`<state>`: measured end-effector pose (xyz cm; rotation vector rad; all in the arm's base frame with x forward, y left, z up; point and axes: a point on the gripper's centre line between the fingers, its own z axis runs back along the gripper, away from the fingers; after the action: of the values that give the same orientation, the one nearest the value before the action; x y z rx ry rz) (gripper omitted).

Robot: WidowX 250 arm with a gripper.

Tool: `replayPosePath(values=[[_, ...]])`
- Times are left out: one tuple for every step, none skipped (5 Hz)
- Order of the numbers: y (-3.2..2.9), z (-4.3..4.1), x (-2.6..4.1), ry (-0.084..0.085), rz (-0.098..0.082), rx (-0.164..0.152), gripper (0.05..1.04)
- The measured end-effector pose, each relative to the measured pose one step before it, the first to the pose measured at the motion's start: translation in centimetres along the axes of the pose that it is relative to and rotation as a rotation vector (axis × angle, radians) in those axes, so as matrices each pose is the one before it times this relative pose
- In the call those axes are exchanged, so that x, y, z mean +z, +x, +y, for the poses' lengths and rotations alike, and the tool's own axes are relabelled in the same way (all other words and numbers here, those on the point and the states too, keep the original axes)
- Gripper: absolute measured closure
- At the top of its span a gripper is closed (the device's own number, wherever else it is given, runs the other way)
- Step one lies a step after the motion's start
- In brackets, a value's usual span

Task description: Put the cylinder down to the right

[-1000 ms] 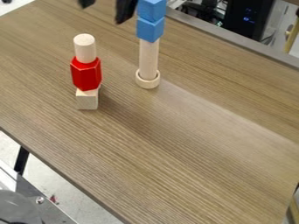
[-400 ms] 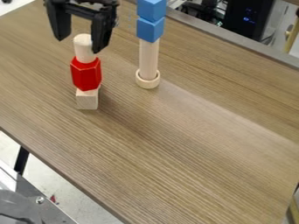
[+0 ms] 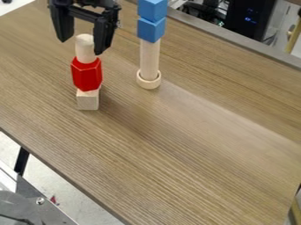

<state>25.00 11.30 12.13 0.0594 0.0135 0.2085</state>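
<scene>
You have open tabletop [image 3: 206, 149] to the right and near. The cylinder [image 3: 85, 48] tops a stack with a red block [image 3: 86, 75] at left; farther right, a taller tower of blue blocks [image 3: 151, 29] bars your way, with a gap between.

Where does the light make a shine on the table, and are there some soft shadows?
In the camera view, a pale sheen crosses the table from near the wooden ring toward the right edge; also there, a soft darker band lies on the wood to the lower right of the red block, with no sharp outline.
</scene>
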Motion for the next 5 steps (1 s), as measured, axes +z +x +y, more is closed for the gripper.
replayPosePath(values=[[0.491,0.382,-0.664,0.0079,0.0110,0.0011,0.119],[0.289,0.525,-1.144,0.0117,0.0181,0.0092,0.396],[0.053,0.298,-0.240,0.0022,0.0011,0.0150,0.534],[-0.114,0.041,0.103,-0.0012,0.0093,0.0004,0.534],[0.090,0.269,2.923,0.0102,-0.0446,0.0070,0.534]])
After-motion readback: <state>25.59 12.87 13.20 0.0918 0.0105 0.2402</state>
